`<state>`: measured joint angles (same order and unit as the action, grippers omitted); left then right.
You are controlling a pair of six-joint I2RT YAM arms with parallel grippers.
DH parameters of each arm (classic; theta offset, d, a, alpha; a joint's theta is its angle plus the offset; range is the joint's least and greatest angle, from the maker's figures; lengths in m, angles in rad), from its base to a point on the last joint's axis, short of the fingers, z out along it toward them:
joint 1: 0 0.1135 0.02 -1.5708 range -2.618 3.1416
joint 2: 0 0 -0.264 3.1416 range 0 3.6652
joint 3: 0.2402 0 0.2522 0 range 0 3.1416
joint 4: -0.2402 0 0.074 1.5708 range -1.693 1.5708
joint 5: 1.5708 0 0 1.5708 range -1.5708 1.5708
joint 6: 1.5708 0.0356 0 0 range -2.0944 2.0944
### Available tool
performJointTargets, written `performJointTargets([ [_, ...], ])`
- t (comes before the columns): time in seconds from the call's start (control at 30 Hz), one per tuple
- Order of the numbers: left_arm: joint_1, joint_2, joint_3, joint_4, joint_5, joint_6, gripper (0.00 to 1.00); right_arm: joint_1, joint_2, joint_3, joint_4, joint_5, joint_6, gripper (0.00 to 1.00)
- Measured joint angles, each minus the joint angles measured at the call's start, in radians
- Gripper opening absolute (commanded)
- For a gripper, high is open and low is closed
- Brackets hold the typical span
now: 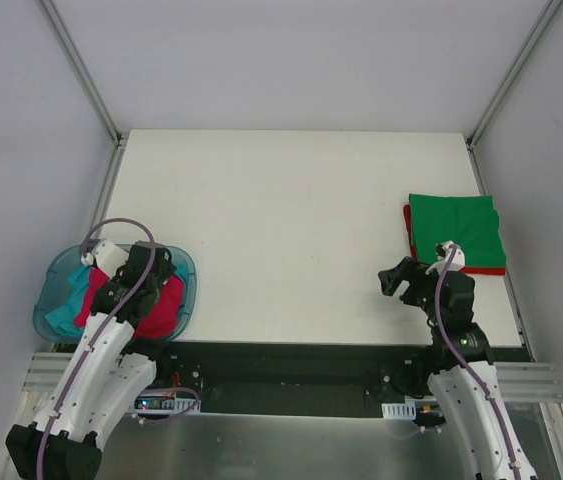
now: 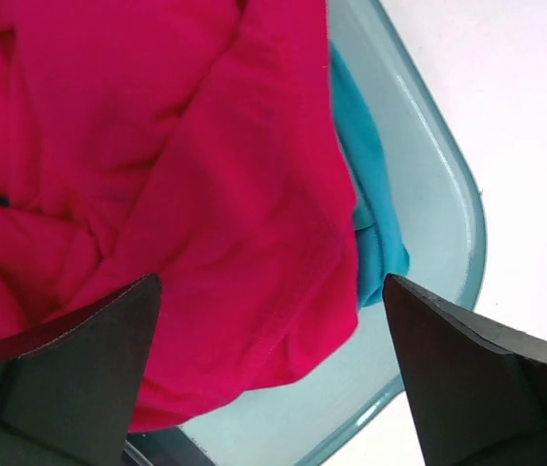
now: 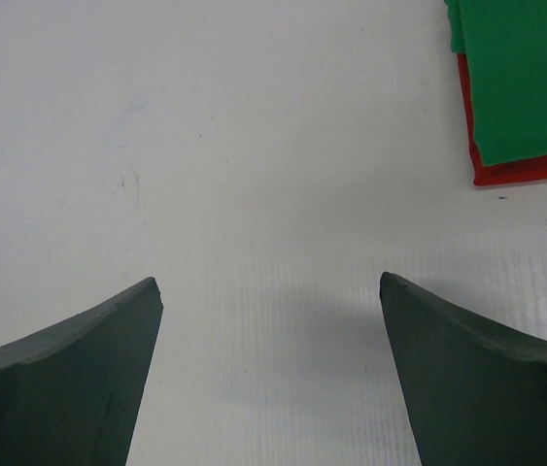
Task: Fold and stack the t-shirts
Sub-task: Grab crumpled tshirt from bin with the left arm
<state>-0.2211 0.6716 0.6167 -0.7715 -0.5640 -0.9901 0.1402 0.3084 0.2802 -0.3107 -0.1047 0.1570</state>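
Note:
A crumpled crimson t-shirt (image 2: 156, 146) lies bunched in the translucent blue tub (image 2: 443, 194), with a teal t-shirt (image 2: 370, 204) beside it. My left gripper (image 2: 271, 282) hovers open just above the crimson cloth and holds nothing. From above, that gripper (image 1: 161, 272) sits over the tub (image 1: 49, 285) at the table's left edge. At the right, a folded green t-shirt (image 1: 453, 230) lies on a folded red one (image 1: 481, 270). My right gripper (image 1: 394, 278) stands open over bare table, left of and nearer than that stack. Its wrist view shows the green shirt (image 3: 526, 78) and the red edge (image 3: 521, 170).
The white table (image 1: 291, 230) stretches between the tub and the stack. Grey walls and metal frame posts (image 1: 81, 70) enclose the back and sides. The tub overhangs the table's left edge near my left arm's base.

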Motion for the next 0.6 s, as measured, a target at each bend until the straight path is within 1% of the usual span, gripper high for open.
performJointTargets([
  [0.17, 0.0, -0.014, -0.043, -0.021, -0.034, -0.048, 0.88, 0.0, 0.001, 0.0, 0.0, 0.001, 0.0, 0.96],
  [0.27, 0.0, 0.031, -0.049, -0.021, -0.041, -0.052, 0.85, 0.0, 0.001, 0.0, 0.001, 0.001, 0.0, 0.96],
  [0.3, 0.0, 0.056, -0.049, -0.017, -0.041, -0.052, 0.81, 0.0, 0.002, 0.0, 0.001, 0.001, 0.0, 0.96],
  [0.37, 0.0, 0.099, -0.049, -0.008, -0.039, -0.051, 0.73, 0.0, 0.004, 0.0, 0.001, 0.001, 0.0, 0.96],
  [0.53, 0.0, 0.207, -0.049, 0.01, -0.029, -0.044, 0.4, 0.0, 0.006, 0.0, 0.002, 0.002, 0.0, 0.96],
  [0.6, 0.0, 0.23, -0.049, 0.013, -0.019, -0.042, 0.19, 0.0, 0.006, 0.0, 0.002, 0.003, 0.0, 0.96],
])
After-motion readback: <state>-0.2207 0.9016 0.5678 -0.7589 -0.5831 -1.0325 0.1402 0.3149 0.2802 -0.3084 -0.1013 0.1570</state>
